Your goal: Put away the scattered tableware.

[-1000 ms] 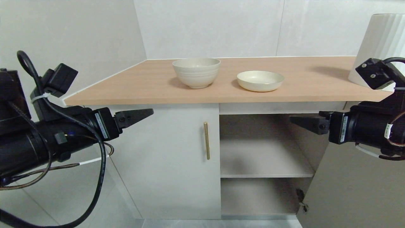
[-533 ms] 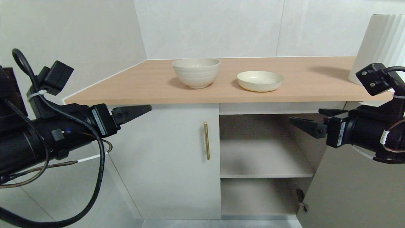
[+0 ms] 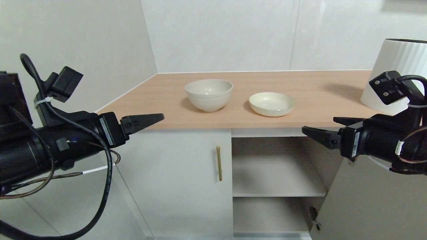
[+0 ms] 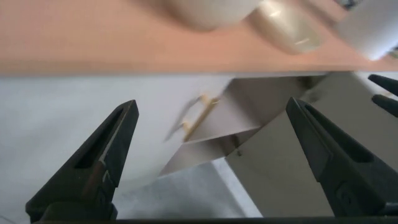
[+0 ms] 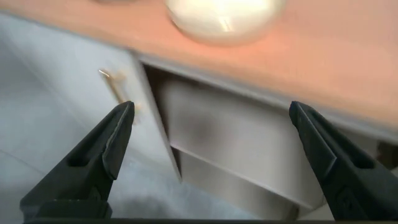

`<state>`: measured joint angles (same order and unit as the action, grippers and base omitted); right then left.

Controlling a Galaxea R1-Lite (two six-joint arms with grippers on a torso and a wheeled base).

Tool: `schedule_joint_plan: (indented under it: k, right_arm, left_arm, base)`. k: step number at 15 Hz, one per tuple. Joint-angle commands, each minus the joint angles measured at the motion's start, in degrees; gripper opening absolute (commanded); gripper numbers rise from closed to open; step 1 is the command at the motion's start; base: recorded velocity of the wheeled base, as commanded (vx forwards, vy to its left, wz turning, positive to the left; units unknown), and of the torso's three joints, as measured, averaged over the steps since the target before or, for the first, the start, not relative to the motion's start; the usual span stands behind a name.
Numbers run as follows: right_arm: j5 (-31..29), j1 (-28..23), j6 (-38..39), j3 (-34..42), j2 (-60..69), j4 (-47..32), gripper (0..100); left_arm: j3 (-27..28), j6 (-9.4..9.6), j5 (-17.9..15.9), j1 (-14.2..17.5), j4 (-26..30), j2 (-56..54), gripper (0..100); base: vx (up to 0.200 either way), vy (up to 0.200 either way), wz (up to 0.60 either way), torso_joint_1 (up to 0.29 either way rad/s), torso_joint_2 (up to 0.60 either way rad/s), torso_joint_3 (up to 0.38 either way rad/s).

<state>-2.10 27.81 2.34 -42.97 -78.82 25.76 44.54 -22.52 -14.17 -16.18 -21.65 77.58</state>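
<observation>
Now, left gripper (image 3: 156,118): jaws spread wide, holding nothing; it hangs short of the bench (image 3: 320,100), before the closed cabinet door (image 3: 173,180).
Right gripper (image 3: 318,124): likewise wide open and empty, near the bench's front edge, out before the open compartment (image 3: 267,146).
Tableware: a deep bowl (image 3: 208,94) and a shallow dish (image 3: 272,103) stand side by side but apart on the bench, the bowl on the robot's left; nothing touches either.
Destination: probably the shelf (image 3: 277,183) in the open compartment, beneath the dish.
Risk, grasp: both pieces look smooth and slope-walled; a pinch on one rim could slip or tip the piece toward the front edge.
Risk, path: a low approach may strike the bench's edge; on the way down, a carried piece may knock the shelf or the open door (image 3: 367,200).
Risk, bystander: a white ribbed vessel (image 3: 393,80) stands close by the right arm; a wide swing could hit it.
</observation>
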Motion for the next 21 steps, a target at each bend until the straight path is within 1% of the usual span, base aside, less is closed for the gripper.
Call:
schedule_joint_plan:
  k: [1, 3, 5, 10, 11, 12, 13, 14, 15, 16, 17, 18, 19, 20, 21]
  right_arm:
    - [0.0, -0.1, 0.0, 0.0, -0.4, 0.0, 100]
    - [0.0, -0.1, 0.0, -0.1, -0.5, 0.1, 100]
    - [0.1, -0.9, 0.0, 0.1, -0.9, 1.8, 100]
    - [0.1, -2.2, 0.1, 0.5, -3.7, 5.4, 100]
    - [0.2, -2.6, 0.1, 0.8, -4.3, 6.9, 100]
    - [-0.3, -2.8, 0.1, -0.1, -6.9, 10.9, 100]
    - [-1.9, -2.9, 0.2, -3.3, -9.6, 11.0, 100]
    - [-4.9, -2.8, 0.3, -7.1, -11.5, 8.3, 100]
    - [-6.8, -2.8, 0.7, -10.5, -13.3, 4.7, 100]
    - [-8.3, -2.8, 4.3, -15.9, -15.5, -3.3, 100]
    - [-8.5, -2.8, 9.2, -19.7, -17.0, -8.4, 100]
    - [-9.8, -2.8, 12.5, -23.4, -18.5, -13.3, 100]
    - [-11.5, -2.8, 13.7, -25.2, -19.4, -15.7, 100]
    - [-13.5, -2.8, 14.5, -26.1, -21.1, -16.0, 100]
    - [-15.6, -2.7, 14.5, -26.3, -22.4, -15.8, 100]
  left_arm:
    - [0.1, -0.07, 0.0, 0.0, 0.0, 0.7, 100]
    - [0.2, -0.07, 0.0, 0.0, 0.0, 1.2, 100]
    - [0.4, -0.07, -0.1, 0.0, 0.0, 1.7, 100]
    - [3.4, -0.34, 0.0, -0.1, 0.0, 5.1, 100]
    - [4.1, -0.34, 0.1, -0.1, 0.1, 5.9, 100]
    - [6.3, -0.34, 0.5, -0.1, 0.3, 8.0, 100]
    - [8.4, -0.34, 0.5, -0.2, 0.7, 9.7, 100]
    - [10.8, -0.34, 0.6, -0.3, 2.4, 11.2, 100]
    - [12.8, -0.34, 0.8, -0.3, 4.5, 12.2, 100]
    - [17.9, -0.51, 1.0, -0.8, 10.5, 14.4, 100]
    - [21.9, -1.65, 2.1, -1.1, 15.3, 16.0, 100]
    - [26.5, -3.5, 4.9, -2.2, 19.8, 18.7, 100]
    - [29.5, -5.52, 8.6, -3.1, 21.9, 21.4, 100]
    - [32.2, -7.54, 13.8, -4.7, 22.8, 25.1, 100]
    - [34.2, -8.86, 19.4, -6.0, 22.6, 29.0, 100]
  base:
    - [0.0, 0.0, 0.0, 0.163, -0.5, -0.295]
    - [0.0, 0.0, 0.0, 0.183, -0.46, -0.298]
    - [0.0, 0.0, 0.0, 0.188, -0.48, -0.286]
    - [0.0, 0.0, 0.0, 0.203, -0.48, -0.282]
    - [0.0, 0.0, 0.0, 0.159, -0.37, -0.212]
    - [0.0, 0.0, 0.0, 0.085, -0.21, -0.119]
    - [0.0, 0.0, 0.0, 0.061, -0.1, -0.061]
    - [0.0, 0.0, 0.0, 0.032, -0.06, -0.041]
    - [0.0, 0.0, 0.0, 0.0, 0.0, 0.0]
    - [0.0, 0.0, 0.0, 0.0, 0.0, 0.0]
    - [0.0, 0.0, 0.0, 0.0, 0.0, 0.0]
    - [0.0, 0.0, 0.0, 0.0, 0.0, 0.0]
    - [0.0, 0.0, 0.0, 0.0, 0.0, 0.0]
    - [0.0, 0.0, 0.0, 0.0, 0.0, 0.0]
    - [0.0, 0.0, 0.0, 0.0, 0.0, 0.0]
